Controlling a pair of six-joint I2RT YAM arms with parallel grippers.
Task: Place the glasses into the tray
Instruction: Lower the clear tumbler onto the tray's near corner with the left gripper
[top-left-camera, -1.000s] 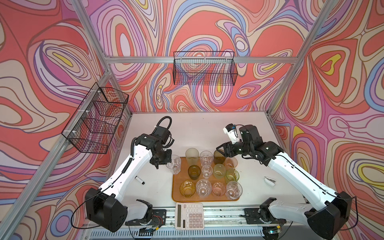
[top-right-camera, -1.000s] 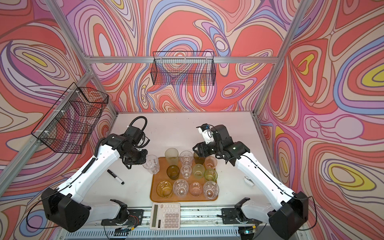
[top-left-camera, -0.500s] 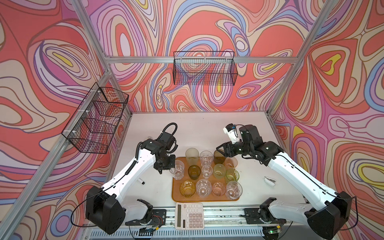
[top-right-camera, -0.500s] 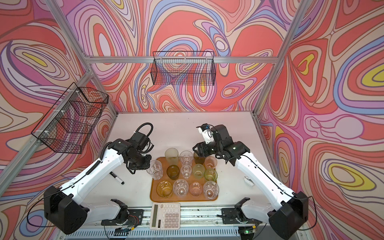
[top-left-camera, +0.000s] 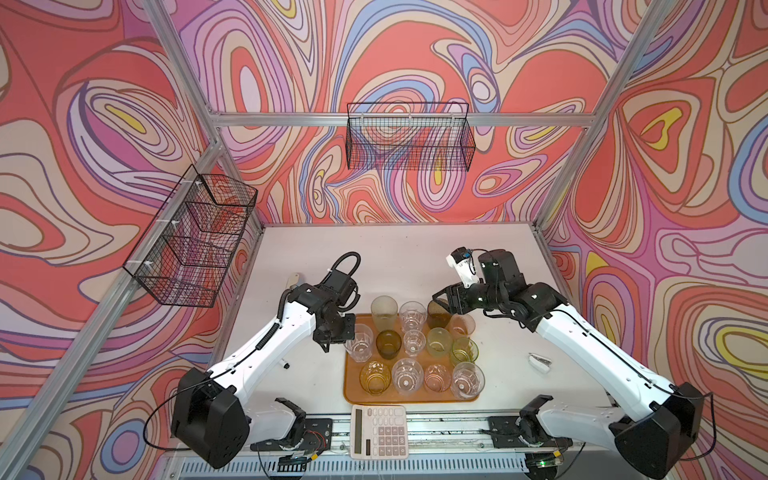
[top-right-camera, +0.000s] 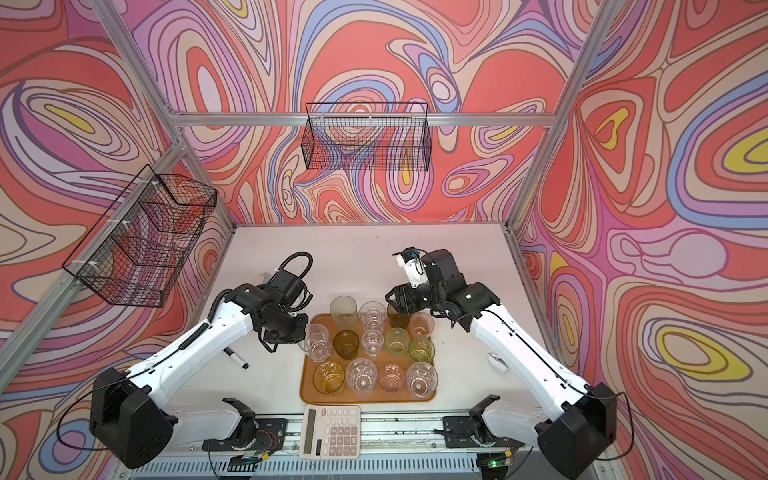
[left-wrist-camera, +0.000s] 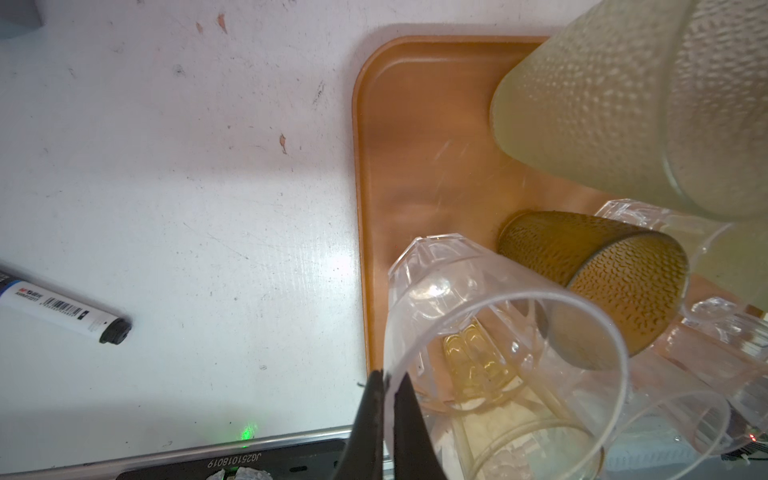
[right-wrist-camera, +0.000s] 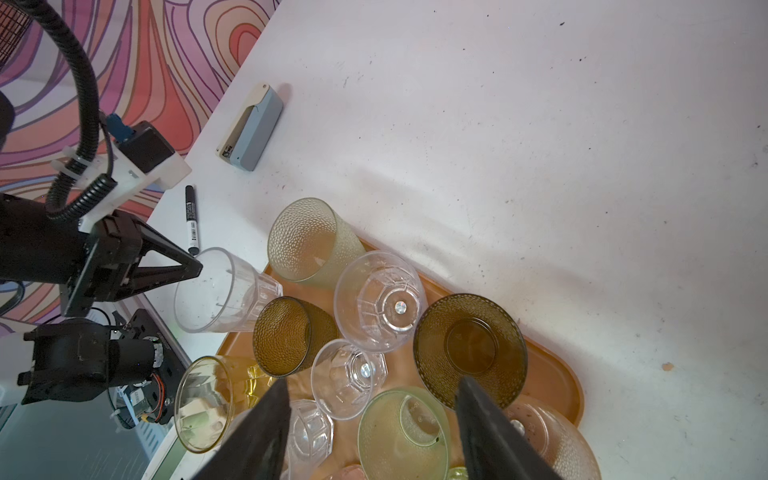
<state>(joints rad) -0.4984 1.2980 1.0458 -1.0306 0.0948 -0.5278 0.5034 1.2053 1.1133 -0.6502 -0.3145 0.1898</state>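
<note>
My left claw (left-wrist-camera: 386, 380) has swung in from the bare desk (top-left-camera: 395, 257), closed tight on the rim of the clear glass (top-left-camera: 360, 343). The glass now hangs from it over the tray (top-left-camera: 411, 400) edge nearest that claw, just beside the dark olive glass (left-wrist-camera: 590, 282). I cannot tell whether it has touched down. My right claw (right-wrist-camera: 372, 381) has stayed open above the far row. I judge only lowering and release remain, since the other glasses (top-left-camera: 407, 376) already stand in the tray.

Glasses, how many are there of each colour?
clear glasses: 5
olive-brown glasses: 2
pale green glasses: 2
pink glasses: 2
amber glasses: 1
bright green glasses: 1
Total: 13
</note>
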